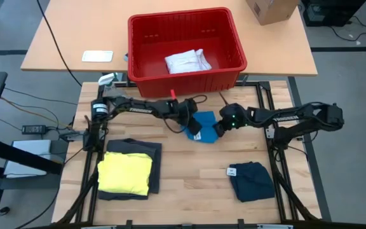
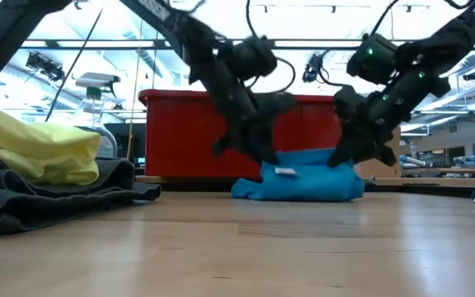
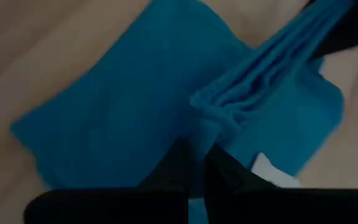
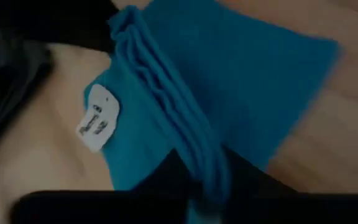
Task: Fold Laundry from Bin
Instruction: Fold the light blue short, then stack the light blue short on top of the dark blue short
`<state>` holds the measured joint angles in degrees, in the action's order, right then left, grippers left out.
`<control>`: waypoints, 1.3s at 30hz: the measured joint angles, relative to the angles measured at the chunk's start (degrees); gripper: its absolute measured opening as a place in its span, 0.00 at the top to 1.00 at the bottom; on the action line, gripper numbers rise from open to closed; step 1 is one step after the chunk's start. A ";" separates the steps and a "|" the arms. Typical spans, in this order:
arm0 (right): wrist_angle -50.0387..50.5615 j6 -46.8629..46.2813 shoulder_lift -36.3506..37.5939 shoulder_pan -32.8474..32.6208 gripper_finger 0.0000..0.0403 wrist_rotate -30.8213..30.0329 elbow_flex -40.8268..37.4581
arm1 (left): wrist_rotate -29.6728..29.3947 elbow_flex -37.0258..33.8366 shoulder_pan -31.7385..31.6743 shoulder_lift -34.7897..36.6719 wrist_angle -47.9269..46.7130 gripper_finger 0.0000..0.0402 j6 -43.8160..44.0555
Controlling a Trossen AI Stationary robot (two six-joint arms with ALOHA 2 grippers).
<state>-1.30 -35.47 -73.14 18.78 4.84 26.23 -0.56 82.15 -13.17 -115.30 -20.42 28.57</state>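
Blue garment (image 1: 203,124) lies bunched mid-tabletop (image 1: 189,191), just in front of the red bin (image 1: 186,76). You have both grippers on it: left gripper (image 3: 196,163) and right gripper (image 4: 199,171) each have their fingers pinched on a gathered fold. You look mid-fold; next, lay that edge over flat. Its white tag (image 4: 97,119) carries print too blurred to read.

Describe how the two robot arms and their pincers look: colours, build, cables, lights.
Both arms are dark, nearly black, built of slim jointed segments. The left arm carries pale lettering along one link and a loose black cable looping near its wrist. The right arm shows a small green light at its wrist. The left pincer and the right pincer each have two dark, narrow fingers.
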 joint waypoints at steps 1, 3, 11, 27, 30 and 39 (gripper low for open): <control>-0.37 -0.51 0.05 1.00 0.81 -0.13 -0.50 | -0.27 0.05 -0.37 -1.00 1.24 0.95 0.56; 0.22 -1.32 0.19 2.16 0.68 -0.35 -0.77 | -1.46 -0.16 -1.07 -2.58 0.45 0.95 2.77; -3.28 0.23 1.37 -0.31 0.32 -0.46 -0.60 | -3.85 -0.30 -2.16 -3.28 2.11 0.95 13.28; -16.97 36.75 -11.81 -4.12 0.32 -7.41 6.94 | -11.87 -0.13 -3.82 0.03 -7.67 0.91 14.78; -17.20 36.75 -18.49 -2.95 0.32 -6.04 12.45 | -11.96 -0.07 -3.86 1.05 -9.47 0.82 15.54; -13.79 28.77 -34.02 -1.55 0.32 -3.31 25.50 | -12.88 -0.22 -4.11 4.84 -20.66 0.48 14.02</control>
<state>-15.08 -6.69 -107.16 17.24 1.54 51.73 -13.43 81.93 -17.28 -110.46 -41.07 42.59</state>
